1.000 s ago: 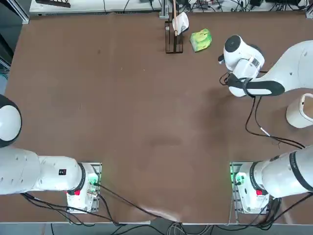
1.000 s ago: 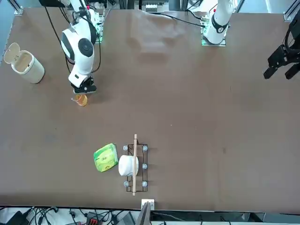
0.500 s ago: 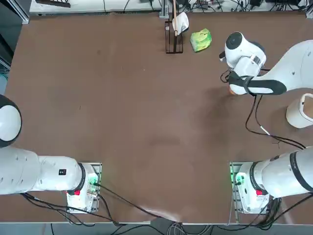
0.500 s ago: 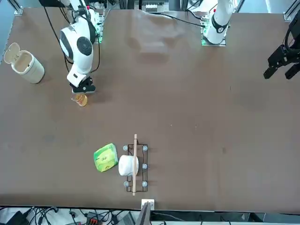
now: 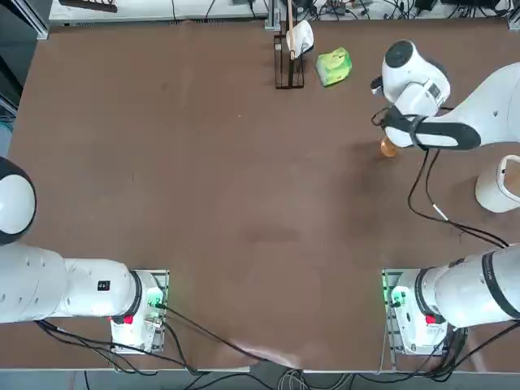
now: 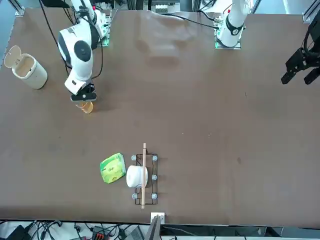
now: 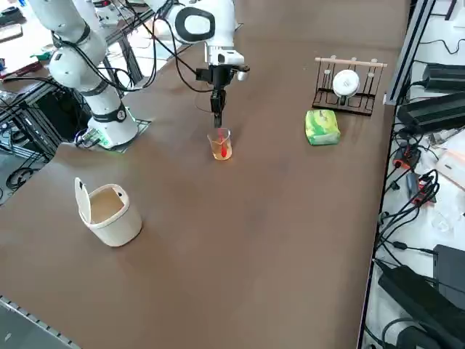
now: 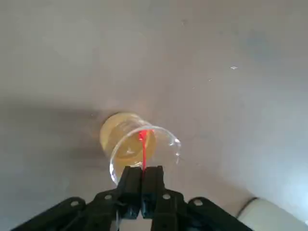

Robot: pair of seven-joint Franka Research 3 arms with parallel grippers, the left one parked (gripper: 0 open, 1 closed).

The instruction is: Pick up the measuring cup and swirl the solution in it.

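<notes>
The measuring cup (image 7: 221, 145) is a small clear glass vessel holding the orange-amber solution (image 8: 126, 139). It is in the right half of the table, also seen as the cup (image 5: 389, 148) from above and the cup (image 6: 87, 107) from the front. My right gripper (image 8: 142, 174) points down at a slant over it, shut on the near wall at the rim, where a thin red line shows. The side view has the gripper (image 7: 216, 120) directly above the cup. Whether the cup's base touches the table I cannot tell.
A larger white cup (image 7: 109, 211) with a flipped-up lid stands near the table's right edge. A green packet (image 5: 334, 65) and a wire rack (image 5: 288, 49) holding a white roll sit at the far edge. A cable (image 5: 422, 203) trails on the table behind the arm.
The right arm's wrist and hand swung toward the far side of the table, uncovering the orange cup in the top view. The cup stays in almost the same spot.
</notes>
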